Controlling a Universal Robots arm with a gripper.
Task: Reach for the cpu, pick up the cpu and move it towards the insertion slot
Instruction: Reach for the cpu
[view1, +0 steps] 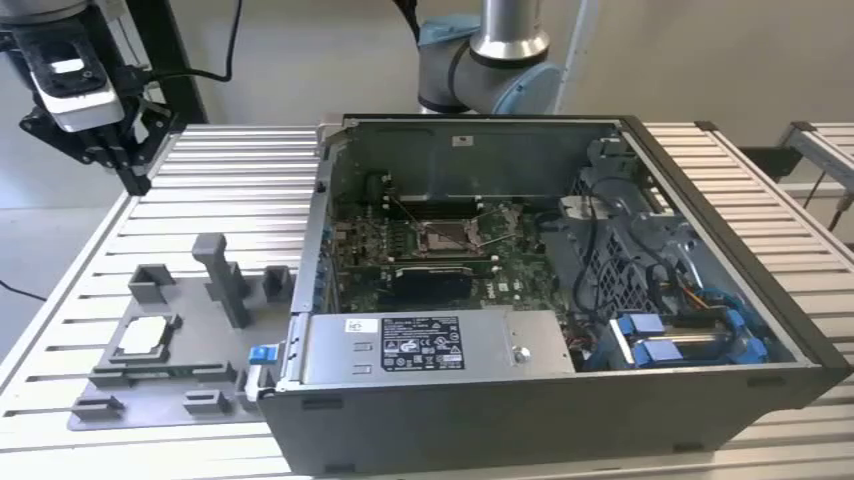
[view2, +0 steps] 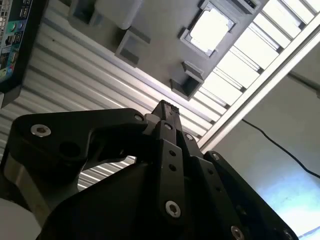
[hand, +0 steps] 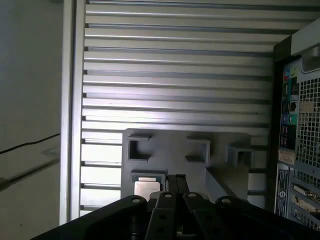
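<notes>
Black hand (view2: 167, 106), fingers pressed together, holds nothing, well apart from cpu (view2: 211, 31).

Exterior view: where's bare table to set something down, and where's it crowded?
Free: the slats between the gripper, the fixture plate and the case; also the strip beside the case at the exterior view's right. Crowded: the plate around the cpu, and inside the case.

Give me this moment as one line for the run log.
gripper: shut, empty, over table | cpu: in grey fixture, untouched | insertion slot: inside open computer case
</notes>
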